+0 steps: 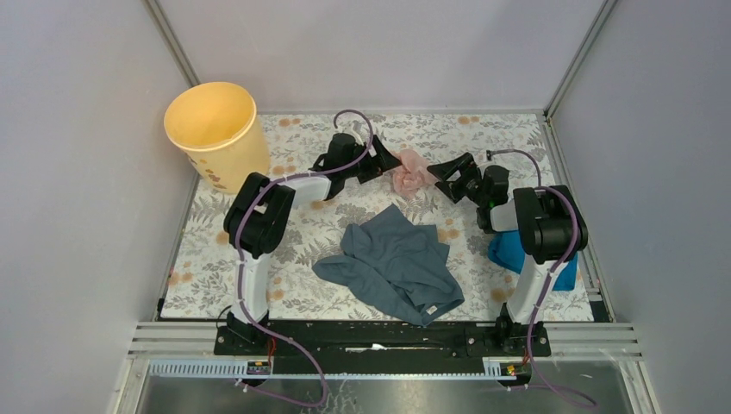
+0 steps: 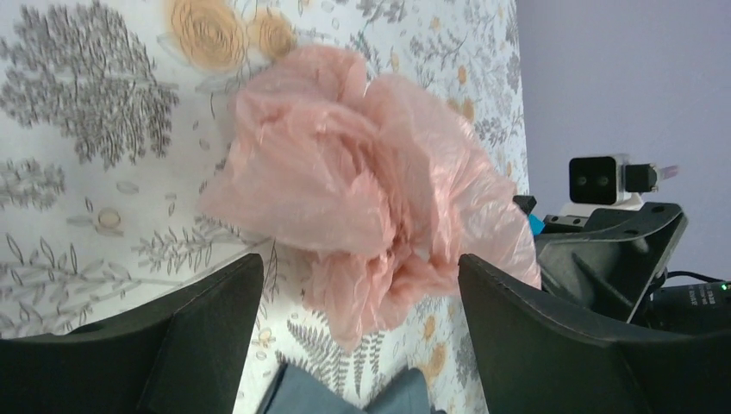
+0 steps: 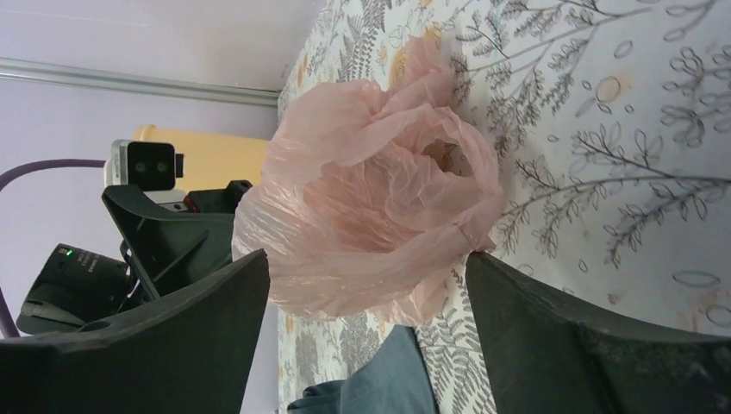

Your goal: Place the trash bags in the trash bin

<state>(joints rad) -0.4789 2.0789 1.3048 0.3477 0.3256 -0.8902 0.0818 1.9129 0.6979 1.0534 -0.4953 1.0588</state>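
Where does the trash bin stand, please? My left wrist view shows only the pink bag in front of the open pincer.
Observer: In the top view the trash bin stands upright at the far left corner of the table, well to the left of the left pincer.
Operator: Thank you. Is the right pincer gripping the bag?
Observer: No. The right wrist view shows the right pincer open, with one finger on either side of the trash bag.
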